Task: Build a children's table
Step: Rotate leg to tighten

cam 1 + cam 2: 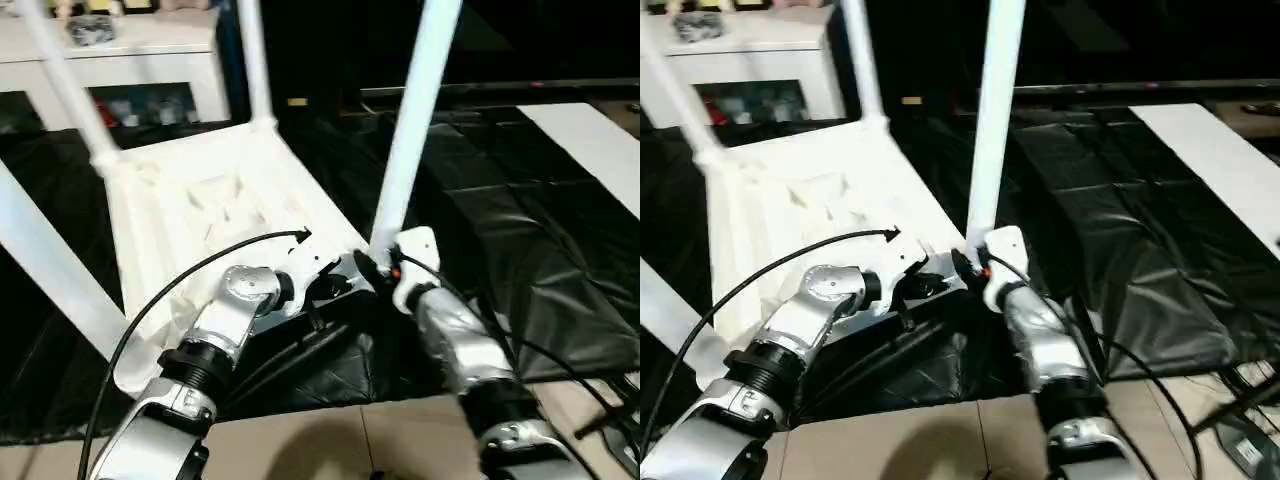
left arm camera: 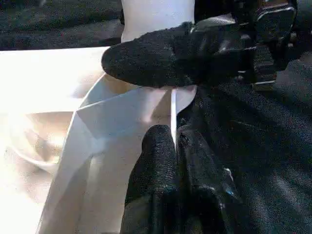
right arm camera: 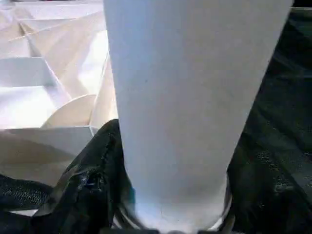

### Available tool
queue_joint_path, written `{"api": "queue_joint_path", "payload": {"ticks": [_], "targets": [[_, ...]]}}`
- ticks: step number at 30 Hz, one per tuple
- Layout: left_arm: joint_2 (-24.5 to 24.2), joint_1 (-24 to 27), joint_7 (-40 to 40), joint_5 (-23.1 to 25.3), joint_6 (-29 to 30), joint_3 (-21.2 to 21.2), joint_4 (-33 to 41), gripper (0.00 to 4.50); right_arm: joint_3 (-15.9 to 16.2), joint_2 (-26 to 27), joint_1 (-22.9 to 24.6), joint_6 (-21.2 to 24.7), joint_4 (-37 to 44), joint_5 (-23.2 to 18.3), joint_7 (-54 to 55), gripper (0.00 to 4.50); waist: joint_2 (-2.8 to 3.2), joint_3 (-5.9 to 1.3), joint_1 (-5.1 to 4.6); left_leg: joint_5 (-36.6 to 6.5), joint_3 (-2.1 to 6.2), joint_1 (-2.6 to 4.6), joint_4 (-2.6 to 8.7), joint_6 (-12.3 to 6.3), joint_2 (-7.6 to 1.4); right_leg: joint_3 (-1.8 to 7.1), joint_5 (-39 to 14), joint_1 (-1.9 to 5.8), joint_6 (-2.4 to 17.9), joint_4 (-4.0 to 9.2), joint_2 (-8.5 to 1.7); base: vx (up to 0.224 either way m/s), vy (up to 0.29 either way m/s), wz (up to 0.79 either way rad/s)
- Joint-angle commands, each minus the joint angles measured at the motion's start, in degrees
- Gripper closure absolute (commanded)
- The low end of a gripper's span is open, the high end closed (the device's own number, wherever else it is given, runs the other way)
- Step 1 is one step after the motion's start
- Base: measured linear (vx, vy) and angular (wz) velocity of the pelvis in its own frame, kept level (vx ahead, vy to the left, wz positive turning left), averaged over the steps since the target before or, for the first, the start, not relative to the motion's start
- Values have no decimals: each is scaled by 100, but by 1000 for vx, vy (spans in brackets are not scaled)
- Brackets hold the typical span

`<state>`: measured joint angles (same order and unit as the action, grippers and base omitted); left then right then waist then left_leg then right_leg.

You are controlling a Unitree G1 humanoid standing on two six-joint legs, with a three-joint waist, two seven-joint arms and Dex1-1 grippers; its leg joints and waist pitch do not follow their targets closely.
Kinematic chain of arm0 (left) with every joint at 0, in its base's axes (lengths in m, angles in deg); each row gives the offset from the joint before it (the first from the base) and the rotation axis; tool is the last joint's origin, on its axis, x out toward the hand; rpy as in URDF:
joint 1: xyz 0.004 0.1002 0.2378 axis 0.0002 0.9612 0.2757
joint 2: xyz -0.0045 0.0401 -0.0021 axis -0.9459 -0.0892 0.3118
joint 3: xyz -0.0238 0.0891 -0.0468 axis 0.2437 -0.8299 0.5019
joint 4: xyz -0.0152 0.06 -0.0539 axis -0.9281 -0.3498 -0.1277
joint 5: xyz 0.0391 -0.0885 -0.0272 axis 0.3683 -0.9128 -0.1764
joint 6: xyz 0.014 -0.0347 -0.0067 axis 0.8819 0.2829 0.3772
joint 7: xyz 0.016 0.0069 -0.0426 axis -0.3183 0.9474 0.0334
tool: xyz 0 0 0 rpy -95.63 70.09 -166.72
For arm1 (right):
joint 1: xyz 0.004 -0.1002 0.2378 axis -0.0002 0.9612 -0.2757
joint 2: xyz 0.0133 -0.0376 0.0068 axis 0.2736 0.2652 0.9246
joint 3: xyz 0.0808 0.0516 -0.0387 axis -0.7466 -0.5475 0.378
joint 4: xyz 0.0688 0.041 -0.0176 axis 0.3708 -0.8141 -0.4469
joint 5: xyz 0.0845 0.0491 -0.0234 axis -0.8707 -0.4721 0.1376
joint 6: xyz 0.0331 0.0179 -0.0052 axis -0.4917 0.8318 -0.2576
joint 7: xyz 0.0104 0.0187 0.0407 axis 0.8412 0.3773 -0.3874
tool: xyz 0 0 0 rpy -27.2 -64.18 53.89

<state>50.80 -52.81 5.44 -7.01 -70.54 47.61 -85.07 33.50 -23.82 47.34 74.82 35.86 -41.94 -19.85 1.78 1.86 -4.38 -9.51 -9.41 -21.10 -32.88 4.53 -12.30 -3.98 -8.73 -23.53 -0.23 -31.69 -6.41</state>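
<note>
Tabletop, white plastic, inverted with ribbed underside up on black sheeting; legs standing in its corner sockets. Near-corner leg clasped at its base by right gripper, one black finger on either side. Left gripper pinched shut on thin tabletop rim beside that socket; white cabinet behind.

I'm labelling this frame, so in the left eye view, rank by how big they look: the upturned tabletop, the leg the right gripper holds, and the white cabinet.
1. tabletop
2. leg, held by the right gripper
3. white cabinet; farther away and cropped, so only apparent size.
</note>
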Motion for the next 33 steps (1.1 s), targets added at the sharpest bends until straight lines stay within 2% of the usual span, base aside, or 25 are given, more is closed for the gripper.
{"api": "queue_joint_path", "payload": {"ticks": [1,2,4,6,7,8,9,11,13,14,15,18,19,20,21,22,23,25,27,32,33], "targets": [[291,126,337,-200,-85,-320,234,450,197,-5,57,108,-175,219,65,119,-17,-246,-57,-3209,21,47,453,-80,63,-30,-3315,159,517,539,-29,0,0,0],[269,132,366,-204,-92,-321,246,450,210,-42,62,91,-154,231,28,117,-22,-246,-62,-3206,23,39,456,-93,61,-25,-3295,162,529,536,-32,0,0,0],[127,141,527,-268,-145,-306,293,450,236,-267,61,-25,-65,170,-338,98,-17,-265,-29,-3102,4,65,456,-171,41,27,-2959,145,702,516,-43,0,0,0],[-19,113,679,-322,-251,-263,242,450,228,-485,49,-98,3,22,-845,85,-21,-279,-8,-2986,-11,28,462,-238,34,52,-2577,193,861,462,-42,0,0,0],[-105,95,815,-356,-348,-244,202,450,261,-629,32,-160,4,3,-1109,85,-32,-296,-13,-2791,-4,-35,475,-283,26,62,-2256,257,948,408,-44,0,0,0],[-153,84,895,-374,-404,-236,177,450,290,-715,17,-198,-9,12,-1245,85,-22,-316,6,-2598,-29,-26,459,-347,21,83,-1903,257,1077,384,-43,0,0,0],[-302,37,1125,-416,-541,-198,77,450,327,-903,39,-249,95,-197,-1965,85,-37,-342,11,-2357,-52,-31,436,-427,21,93,-1515,286,1229,346,-45,0,0,0],[-370,11,1262,-453,-599,-176,28,450,367,-998,67,-282,192,-306,-2353,85,-64,-338,51,-2122,-99,-15,398,-590,29,107,-1338,284,1361,335,-59,0,0,0],[-527,-41,1587,-514,-723,-158,-54,450,508,-1227,151,-271,448,-516,-3165,85,-82,-337,82,-2047,-114,-8,382,-679,25,113,-1387,283,1382,331,-61,0,0,0],[-584,-56,1701,-528,-780,-160,-77,450,566,-1311,182,-264,538,-578,-3426,85,-79,-323,136,-1913,-124,-15,372,-731,12,130,-1416,272,1387,313,-68,0,0,0],[-671,-86,1889,-560,-831,-158,-112,450,646,-1444,218,-222,662,-689,-3838,85,-92,-341,148,-1827,-119,-28,365,-748,14,121,-1363,305,1388,292,-64,0,0,0],[-935,-201,2379,-597,-948,-196,-235,450,870,-1803,204,-164,800,-883,-4821,85,-78,-357,250,-1405,-116,-44,355,-808,-8,115,-914,338,1492,209,-59,0,0,0],[-1004,-257,2502,-613,-1004,-208,-311,450,919,-1883,168,-187,781,-912,-5089,85,-93,-356,269,-1405,-121,-41,352,-817,-7,108,-936,342,1501,211,-53,0,0,0],[-1004,-257,2502,-613,-1004,-208,-311,450,919,-1883,168,-187,781,-912,-5089,85,-69,-341,326,-1422,-139,-23,354,-784,-29,111,-996,325,1512,210,-49,0,0,0],[-1081,-340,2651,-626,-1083,-235,-437,450,985,-1957,96,-223,720,-923,-5386,111,-79,-335,365,-1485,-150,-15,359,-717,-31,108,-1123,319,1494,215,-46,0,0,0],[-1081,-340,2651,-626,-1083,-235,-437,450,985,-1957,96,-223,720,-923,-5386,111,-79,-335,365,-1485,-150,-15,359,-717,-31,108,-1123,319,1494,215,-46,0,0,0],[-1141,-425,2810,-627,-1171,-260,-587,450,1051,-2004,12,-277,639,-895,-5631,120,-91,-327,405,-1566,-163,8,363,-625,-38,113,-1232,294,1488,216,-43,0,0,0],[-1177,-491,2961,-639,-1223,-268,-703,450,1087,-2006,-70,-316,568,-867,-5774,122,-94,-328,444,-1608,-167,14,367,-544,-43,119,-1345,297,1455,211,-48,0,0,0],[-1208,-574,3120,-640,-1310,-276,-857,450,1118,-1997,-141,-309,541,-877,-5917,148,-92,-322,488,-1652,-170,22,368,-498,-43,126,-1437,288,1414,214,-55,0,0,0],[-1235,-712,3309,-615,-1455,-316,-1110,450,1202,-1973,-255,-342,441,-897,-6070,166,-107,-333,535,-1514,-173,16,357,-470,-37,133,-1215,299,1457,181,-53,0,0,0],[-1234,-740,3323,-609,-1491,-331,-1153,450,1227,-1971,-265,-361,422,-889,-6103,194,-107,-336,542,-1503,-171,15,355,-473,-39,133,-1203,302,1463,178,-59,0,0,0]]}}
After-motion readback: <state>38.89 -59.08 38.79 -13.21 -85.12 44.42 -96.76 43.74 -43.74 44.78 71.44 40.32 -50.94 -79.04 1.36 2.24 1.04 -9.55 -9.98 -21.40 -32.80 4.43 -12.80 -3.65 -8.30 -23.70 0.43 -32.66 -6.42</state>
